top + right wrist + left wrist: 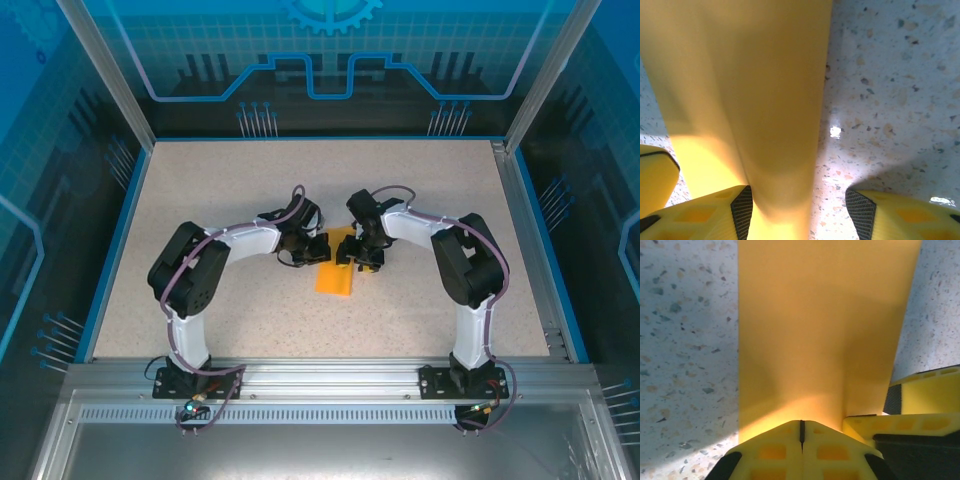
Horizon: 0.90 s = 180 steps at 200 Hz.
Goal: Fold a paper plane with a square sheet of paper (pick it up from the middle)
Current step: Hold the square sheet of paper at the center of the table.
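Observation:
The square sheet of paper [335, 275] is orange-yellow and lies mid-table, folded into an oblong. Both grippers sit around the middle of its length. My left gripper [318, 248] is shut, its yellow tips pressed together [801, 422] on the sheet. Just right of those tips the paper bends up along a crease. My right gripper [362, 255] stands open [799, 200]. A raised strip of the sheet [765, 100] runs between its fingers, close against the left pad [742, 210]; the right pad [860, 210] is over bare table. No paper plane shape shows.
The speckled tabletop [200, 200] has blue raised edges, with a metal rail along the near side. In the left wrist view, one of the right gripper's fingers [925, 405] sits close beside my left fingertips.

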### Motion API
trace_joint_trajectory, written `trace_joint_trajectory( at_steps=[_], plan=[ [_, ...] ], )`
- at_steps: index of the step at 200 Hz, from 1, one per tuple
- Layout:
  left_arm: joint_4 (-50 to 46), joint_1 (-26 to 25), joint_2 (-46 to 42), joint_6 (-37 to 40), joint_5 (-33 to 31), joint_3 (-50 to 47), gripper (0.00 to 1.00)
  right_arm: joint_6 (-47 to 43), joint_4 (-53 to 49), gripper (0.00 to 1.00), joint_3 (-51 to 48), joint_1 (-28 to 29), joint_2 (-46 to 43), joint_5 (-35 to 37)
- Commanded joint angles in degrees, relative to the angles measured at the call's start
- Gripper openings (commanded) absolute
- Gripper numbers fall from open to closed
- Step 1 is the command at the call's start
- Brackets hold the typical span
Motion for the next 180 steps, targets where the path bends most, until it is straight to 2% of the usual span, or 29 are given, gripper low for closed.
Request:
trace_joint_trajectory(
  at_steps=[1,102,153,158,180],
  plan=[
    [-2.1,-0.6,1.6,1.2,-1.6,1.5,0.0,-0.6,-0.6,0.59,-2.9,0.2,5.5,5.5],
    [-2.6,-1.5,4.2,1.3,-5.1,-1.3,0.0,-1.0,0.1,0.61,-1.8,0.1,3.1,5.3],
    [-2.2,-1.6,3.9,1.7,-5.0,-2.0,0.0,-1.6,11.3,0.63,-7.1,-4.6,-12.9,-1.1],
    [-2.2,-1.6,3.9,1.7,-5.1,-1.9,0.0,-1.6,13.6,0.61,-8.6,-5.4,-14.5,-2.5],
    [-2.0,-1.5,3.7,2.0,-5.0,-1.9,0.0,-0.3,25.9,0.35,-15.6,-8.0,-18.7,-11.9]
  ],
)
